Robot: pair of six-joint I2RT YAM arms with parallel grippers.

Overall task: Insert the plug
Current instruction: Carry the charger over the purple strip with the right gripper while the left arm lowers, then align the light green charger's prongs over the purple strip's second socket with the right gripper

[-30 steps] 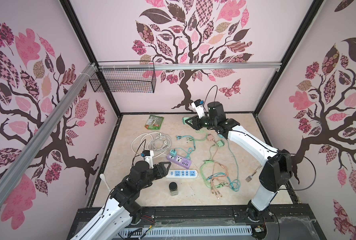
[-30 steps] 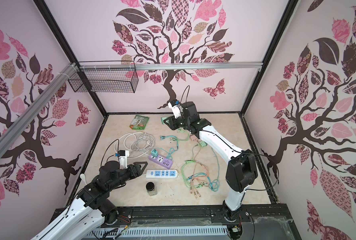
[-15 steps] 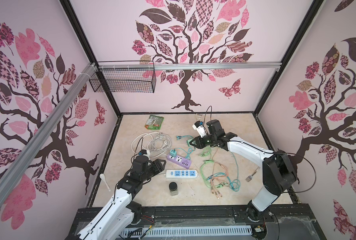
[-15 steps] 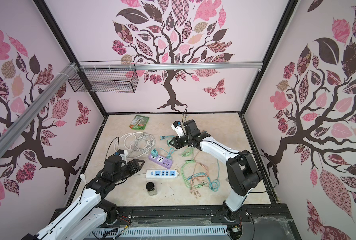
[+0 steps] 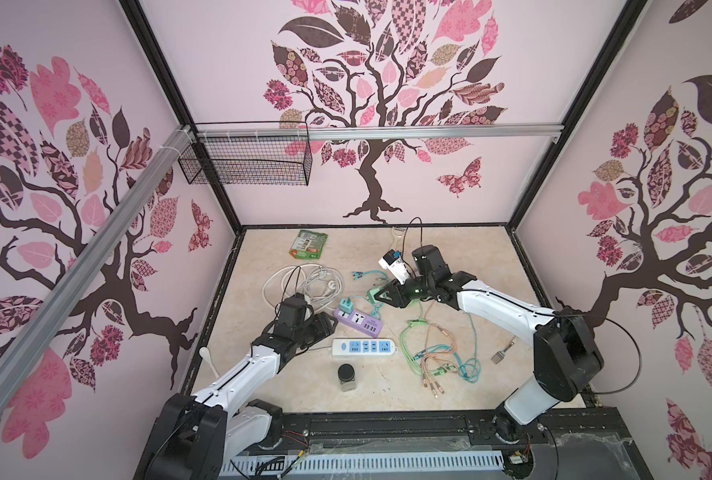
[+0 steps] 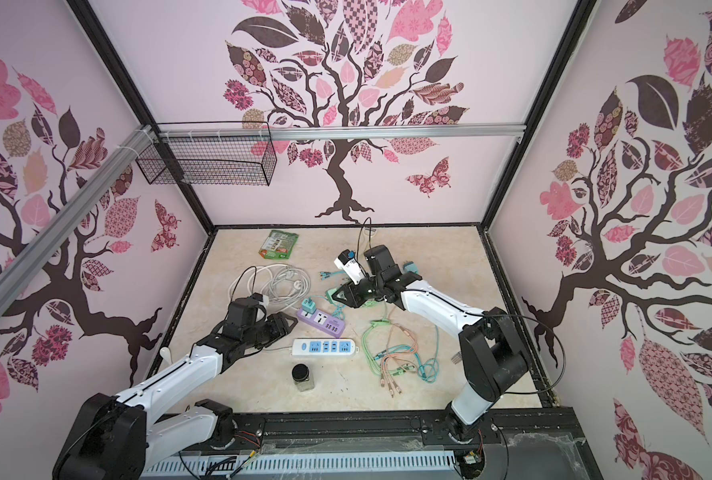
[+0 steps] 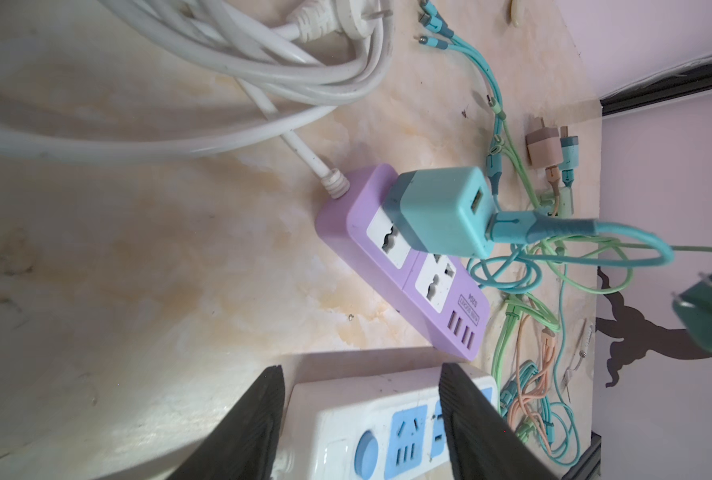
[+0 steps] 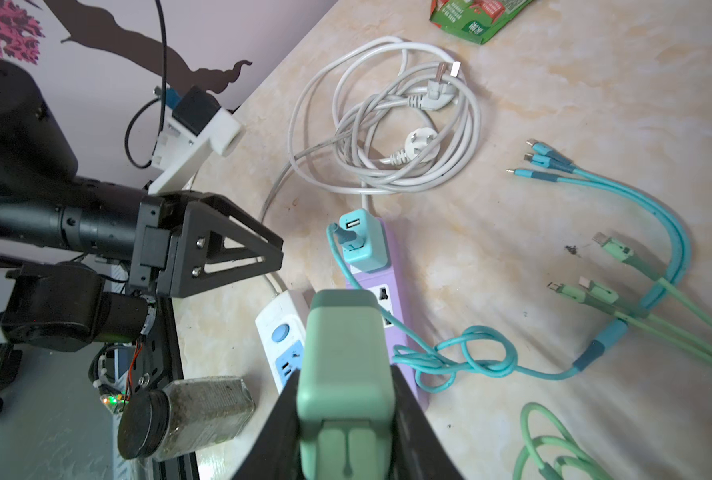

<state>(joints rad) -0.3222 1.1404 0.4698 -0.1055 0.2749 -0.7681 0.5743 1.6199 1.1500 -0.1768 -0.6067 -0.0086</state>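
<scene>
At the table's (image 5: 470, 249) front edge: jar (image 5: 347, 377), standing. Just beyond, the white power strip (image 5: 364, 347) lies flat. The left hand (image 7: 362, 374) hangs over its cord end, jaws apart, grasping nothing; contact unclear. Next back, the purple power strip (image 5: 358, 321), with a teal charger (image 5: 346, 304) seated in its end socket and the neighbouring socket free. Behind and above, the right hand (image 8: 346, 395) is clenched on the green plug (image 8: 346, 353), clear of the table, prongs in no socket. Step, as I read it: carry and align. The next move calls for prongs squared over a free socket, a straight push, the strip braced. Which strip is meant is uncertain.
</scene>
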